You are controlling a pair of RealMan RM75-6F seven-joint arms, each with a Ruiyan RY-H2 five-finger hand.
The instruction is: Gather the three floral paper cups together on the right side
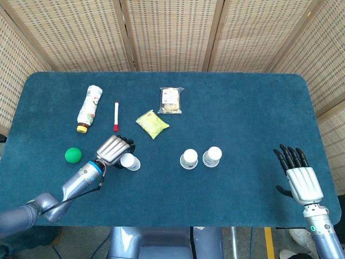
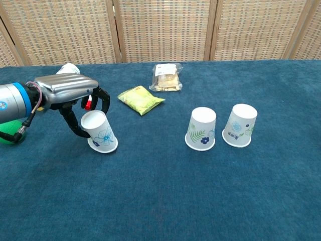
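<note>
Your left hand [image 2: 67, 93] is curled around the upside-down floral cup [image 2: 100, 131] on the left: the fingers [image 2: 103, 98] hook over its far side and the thumb presses its near left side, and the cup leans toward the hand with its rim partly lifted off the blue table [image 2: 165, 196]. From the head view the same hand [image 1: 114, 150] covers part of that cup [image 1: 128, 161], so you are gripping it, not hovering over it

The other two floral cups stand well off to the right of that hand, upside down and close beside each other without touching: the fern-print cup [image 2: 201, 128] nearer to it, the last cup [image 2: 240, 125] just beyond. In the head view they show as two white discs [image 1: 189, 158] and [image 1: 213, 156]

Your right hand [image 1: 301, 177] hovers near the table's right edge, fingers apart and holding nothing, well apart from the cup pair on its left

Behind your left hand lie the red marker [image 2: 90, 101] and the bottle [image 1: 89, 107]; a green ball [image 1: 73, 155] sits just to its left. Further back and to its right are a yellow-green packet [image 2: 141, 99] and a clear snack bag [image 2: 166, 77]
</note>
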